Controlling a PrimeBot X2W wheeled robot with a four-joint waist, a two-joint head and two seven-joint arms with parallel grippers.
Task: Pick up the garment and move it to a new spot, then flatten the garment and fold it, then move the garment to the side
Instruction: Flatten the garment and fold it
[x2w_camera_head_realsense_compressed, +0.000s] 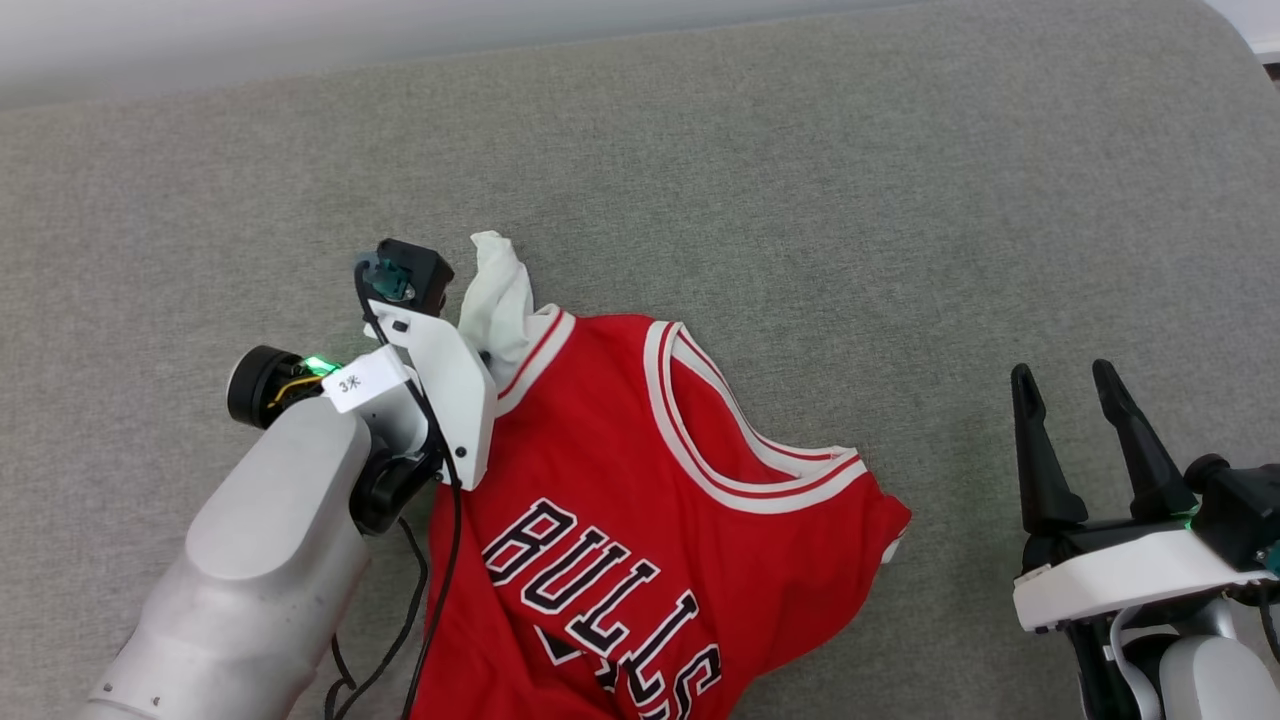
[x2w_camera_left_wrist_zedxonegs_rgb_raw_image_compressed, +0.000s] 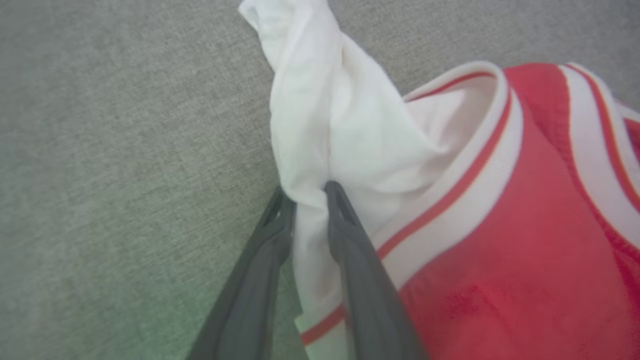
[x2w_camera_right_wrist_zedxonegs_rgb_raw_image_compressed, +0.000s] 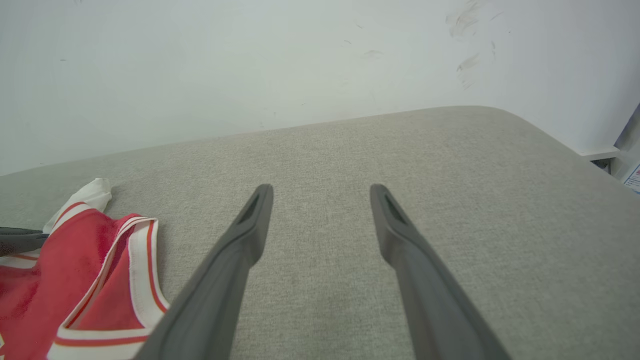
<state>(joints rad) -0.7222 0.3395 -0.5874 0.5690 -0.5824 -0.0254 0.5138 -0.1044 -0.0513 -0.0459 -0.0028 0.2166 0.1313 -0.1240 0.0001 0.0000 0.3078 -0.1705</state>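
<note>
**Garment** (x2w_camera_head_realsense_compressed: 620, 480): red jersey, white striped trim, black "BULLS" lettering. It lies face up on the grey surface (x2w_camera_head_realsense_compressed: 800, 150), toward the near edge and left of centre. Its hem runs out of the head view at the bottom. The white sleeve (x2w_camera_left_wrist_zedxonegs_rgb_raw_image_compressed: 320, 115) is bunched into a peak that points toward the far edge.

**Left gripper** (x2w_camera_left_wrist_zedxonegs_rgb_raw_image_compressed: 307, 192): the pale forearm (x2w_camera_head_realsense_compressed: 260, 560) rises from the near left corner, and the wrist is bent inward over the jersey's left shoulder. The jaws are drawn together and clamped on the gathered sleeve, with white cloth pinched between the two fingers (x2w_camera_left_wrist_zedxonegs_rgb_raw_image_compressed: 350, 235).

**Right gripper** (x2w_camera_head_realsense_compressed: 1062, 372): near the surface's right edge, fingers pointing toward the far edge and the wall (x2w_camera_right_wrist_zedxonegs_rgb_raw_image_compressed: 250, 60). The jaws stand wide apart with nothing between them, over bare surface, well apart from the garment's right shoulder.
</note>
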